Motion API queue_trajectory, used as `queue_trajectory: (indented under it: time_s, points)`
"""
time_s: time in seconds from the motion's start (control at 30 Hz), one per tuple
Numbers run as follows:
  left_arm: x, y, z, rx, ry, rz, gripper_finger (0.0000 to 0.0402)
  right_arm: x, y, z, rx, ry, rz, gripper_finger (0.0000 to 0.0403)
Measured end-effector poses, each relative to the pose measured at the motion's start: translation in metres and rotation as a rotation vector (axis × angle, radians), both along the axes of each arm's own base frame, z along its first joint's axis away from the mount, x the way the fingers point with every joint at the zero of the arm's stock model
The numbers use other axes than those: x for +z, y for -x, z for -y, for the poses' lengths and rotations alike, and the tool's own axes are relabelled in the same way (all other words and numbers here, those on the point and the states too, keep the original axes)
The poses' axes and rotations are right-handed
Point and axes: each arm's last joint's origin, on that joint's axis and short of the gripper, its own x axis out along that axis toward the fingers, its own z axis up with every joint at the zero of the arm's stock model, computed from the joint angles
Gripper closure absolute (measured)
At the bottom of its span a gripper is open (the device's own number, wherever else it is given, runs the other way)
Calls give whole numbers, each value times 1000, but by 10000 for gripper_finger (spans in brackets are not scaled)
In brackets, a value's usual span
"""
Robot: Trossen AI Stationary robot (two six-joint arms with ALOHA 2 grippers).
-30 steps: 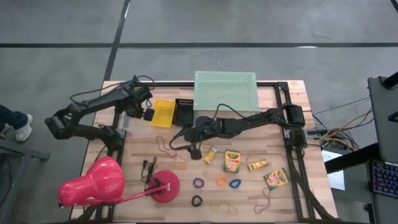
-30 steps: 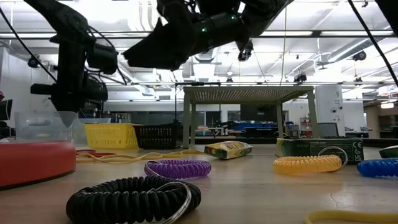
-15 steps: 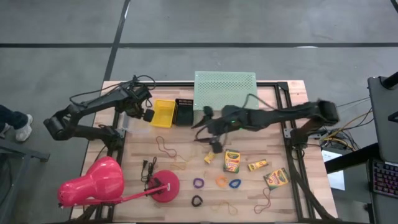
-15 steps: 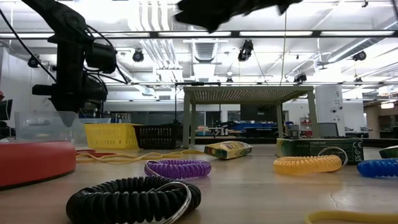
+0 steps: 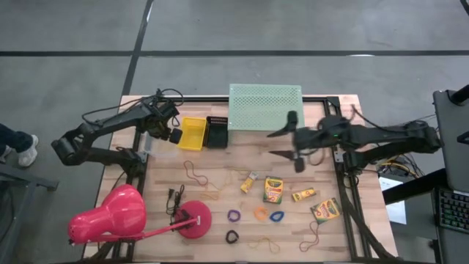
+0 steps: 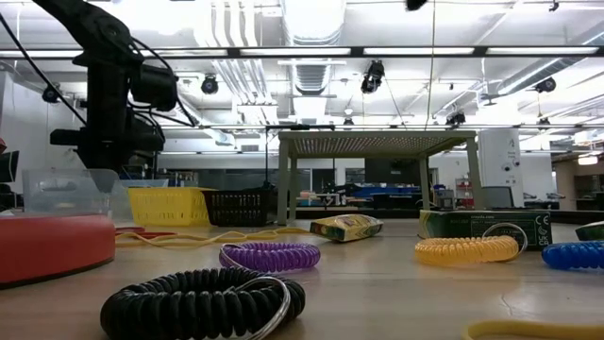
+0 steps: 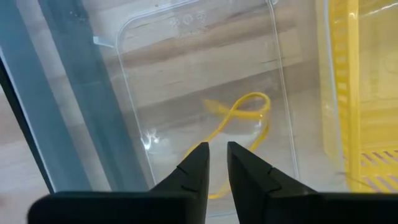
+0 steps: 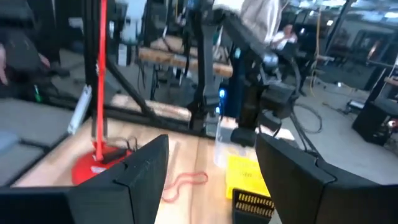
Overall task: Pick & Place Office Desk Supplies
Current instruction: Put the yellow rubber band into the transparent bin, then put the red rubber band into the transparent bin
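Pincer on L arm (image 7: 216, 163) cracking apart over clear bin (image 7: 186, 74), yellow rubber band (image 7: 239, 115) now inside = one placed; R pincer (image 5: 287, 144), wide open & empty, has swung back right.

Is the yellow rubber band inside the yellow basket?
No, the left wrist view shows the yellow rubber band lying in the clear plastic bin, beside the yellow basket.
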Motion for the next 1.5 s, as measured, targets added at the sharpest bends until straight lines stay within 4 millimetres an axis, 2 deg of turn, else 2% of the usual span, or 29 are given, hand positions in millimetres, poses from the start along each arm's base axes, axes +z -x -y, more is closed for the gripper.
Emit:
queue_trajectory:
  time_s: [0.13,0.27,0.57,0.93,1.13,1.4,1.5]
  points:
    - [0,0,0,0,-2,2,328,-1,22,0,-2,-28,42,165]
    - [0,-1,-1,1,-8,9,321,-5,33,0,-1,-32,61,165]
    - [0,-2,-2,3,-18,20,315,-16,30,0,-2,-35,22,165]
    - [3,-4,-4,-48,-38,33,316,-13,33,0,-1,-34,39,165]
    - [19,-13,-9,-97,-78,67,318,-13,33,0,-1,-32,38,165]
    - [57,-36,-7,-196,-159,175,319,-14,31,0,-1,-31,28,165]
    - [71,-47,-2,-207,-133,273,319,-15,30,0,-1,-31,25,165]
